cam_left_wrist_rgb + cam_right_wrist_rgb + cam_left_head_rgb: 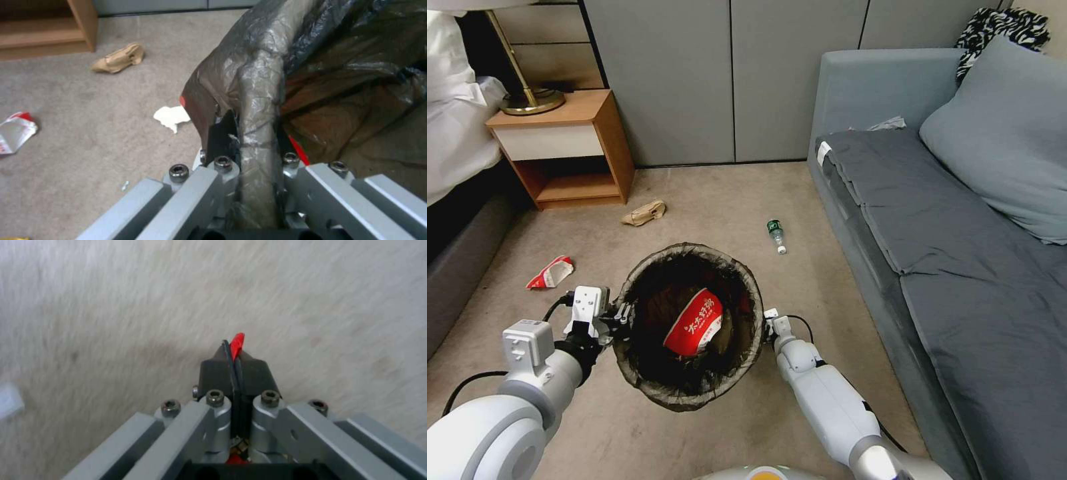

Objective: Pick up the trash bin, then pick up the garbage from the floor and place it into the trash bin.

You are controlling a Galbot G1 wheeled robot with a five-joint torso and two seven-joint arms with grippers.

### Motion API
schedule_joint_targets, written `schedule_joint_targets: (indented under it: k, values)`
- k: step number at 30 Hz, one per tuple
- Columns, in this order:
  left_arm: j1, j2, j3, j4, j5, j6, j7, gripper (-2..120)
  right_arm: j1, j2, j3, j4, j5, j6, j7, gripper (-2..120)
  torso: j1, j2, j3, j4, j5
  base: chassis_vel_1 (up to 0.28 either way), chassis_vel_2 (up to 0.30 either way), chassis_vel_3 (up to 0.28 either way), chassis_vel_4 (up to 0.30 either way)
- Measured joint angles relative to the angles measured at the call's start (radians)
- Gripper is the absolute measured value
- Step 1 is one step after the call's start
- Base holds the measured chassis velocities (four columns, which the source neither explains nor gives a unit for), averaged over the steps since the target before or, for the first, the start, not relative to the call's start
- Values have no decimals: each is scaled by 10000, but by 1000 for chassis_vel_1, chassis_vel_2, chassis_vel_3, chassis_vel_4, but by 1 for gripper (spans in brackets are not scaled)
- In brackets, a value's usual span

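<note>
The trash bin (746,280), lined with a dark bag, hangs above the carpet in front of me. My left gripper (622,313) (256,126) is shut on the bin's rim (260,83). A red-and-white wrapper (694,323) lies inside the bin. My right gripper (770,317) (233,350) hovers just outside the opposite side of the rim, shut on a thin red scrap (237,341). More garbage lies on the floor: a red-and-white wrapper (550,272) (13,131), a tan paper bag (644,213) (118,58), a green bottle (776,235) and a white tissue (171,117).
A grey sofa (947,233) runs along the right. A wooden nightstand (560,147) with a brass lamp (527,100) stands at the back left, beside a bed (454,133). Grey wall panels (727,80) close off the back. Open carpet lies between them.
</note>
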Motion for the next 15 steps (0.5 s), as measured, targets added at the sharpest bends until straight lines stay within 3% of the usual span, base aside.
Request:
schedule_joint_targets:
  k: [5, 6, 7, 9, 10, 15]
  values:
    - [62, 67, -55, 0, -54, 0, -2, 1, -281, 3, -113, 1989, 172, -35, -108, 0, 0, 1, -1, 18, 17, 0, 0, 0, 0]
    - [74, 91, -69, 0, -75, 0, -3, 1, -350, -203, -206, 2956, 404, -174, -200, 0, 0, 0, -1, 26, 23, 0, 0, 0, 0]
    - [74, 91, -69, 0, -75, 0, -3, 1, -350, -203, -206, 2956, 404, -174, -200, 0, 0, 0, -1, 26, 23, 0, 0, 0, 0]
    - [77, 110, -74, 0, -86, 0, -11, 1, -408, -820, -313, 4341, 933, -550, -278, 0, -1, 1, -3, 22, 7, 0, 0, 0, 0]
    - [77, 124, -70, 0, -101, 0, -10, 1, -444, -1192, -394, 5188, 1336, -854, -334, 0, 0, 1, -2, 18, 20, 0, 0, 0, 0]
    - [82, 152, -53, 0, -129, 0, -5, 1, -503, -2002, -425, 6910, 2297, -1426, -492, 0, 0, 1, -3, 17, 17, 0, 0, 0, 0]
